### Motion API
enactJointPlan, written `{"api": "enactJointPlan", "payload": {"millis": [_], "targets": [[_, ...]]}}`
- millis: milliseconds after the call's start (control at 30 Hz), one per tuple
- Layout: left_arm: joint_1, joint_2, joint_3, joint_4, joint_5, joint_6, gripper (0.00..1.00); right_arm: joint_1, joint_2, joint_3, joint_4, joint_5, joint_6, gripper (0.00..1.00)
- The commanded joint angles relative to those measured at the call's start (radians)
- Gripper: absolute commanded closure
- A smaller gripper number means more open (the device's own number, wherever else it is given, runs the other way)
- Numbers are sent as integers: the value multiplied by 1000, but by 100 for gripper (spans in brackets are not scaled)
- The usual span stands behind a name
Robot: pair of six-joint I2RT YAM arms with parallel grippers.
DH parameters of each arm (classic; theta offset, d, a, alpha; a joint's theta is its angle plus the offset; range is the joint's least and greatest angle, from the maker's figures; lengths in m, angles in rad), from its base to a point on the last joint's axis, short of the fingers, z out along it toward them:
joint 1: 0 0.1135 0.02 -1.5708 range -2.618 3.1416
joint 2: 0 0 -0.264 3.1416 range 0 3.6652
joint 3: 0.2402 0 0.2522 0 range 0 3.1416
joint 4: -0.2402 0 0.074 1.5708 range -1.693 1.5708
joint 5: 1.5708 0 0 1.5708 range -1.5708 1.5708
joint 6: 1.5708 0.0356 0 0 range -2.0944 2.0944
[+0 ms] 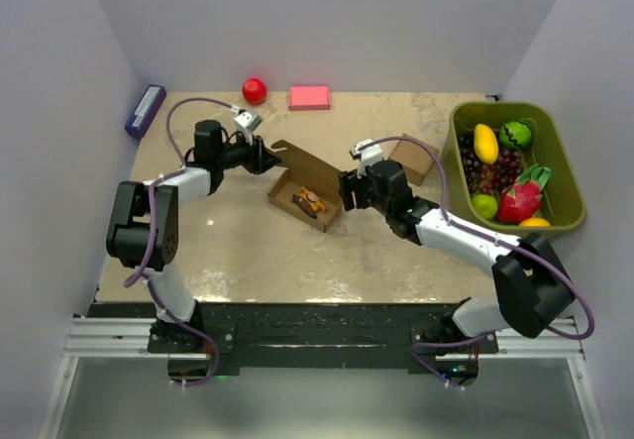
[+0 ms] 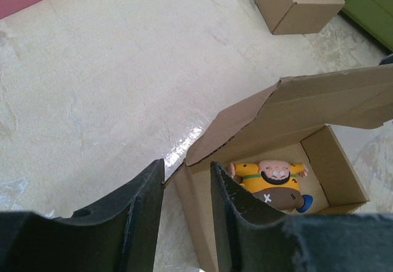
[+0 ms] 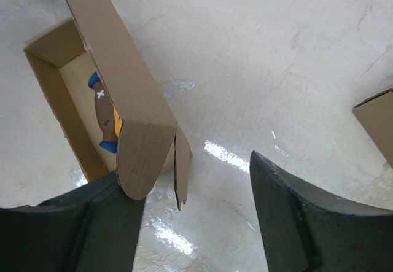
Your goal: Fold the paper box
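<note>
As if steadying the paper box [image 1: 315, 171], the left end effector [image 2: 186, 175] straddles its wall, grip unclear; the right end effector [image 3: 190, 169] gapes empty.

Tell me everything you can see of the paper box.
The paper box is plain brown cardboard, a low oblong tray lying askew near the middle of the table. Its hinged lid stands raised, with a rounded tuck tab at one end. A small toy figure in an orange top lies inside. The left gripper straddles one corner; the right gripper stands open by the lid's tab, contact unclear.
</note>
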Motion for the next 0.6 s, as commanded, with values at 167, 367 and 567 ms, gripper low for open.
{"api": "enactJointPlan", "payload": {"millis": [167,367,567], "targets": [[-37,-35,11,-21,-48,78,65,-6,-20,-9,-28,-8,80,37],[-53,-43,14,-33,-68,87,72,-6,-38,-18,-54,15,88,47],[-60,-46,12,-33,-80,84,78,-6,-49,-13,-71,36,89,69]]}}
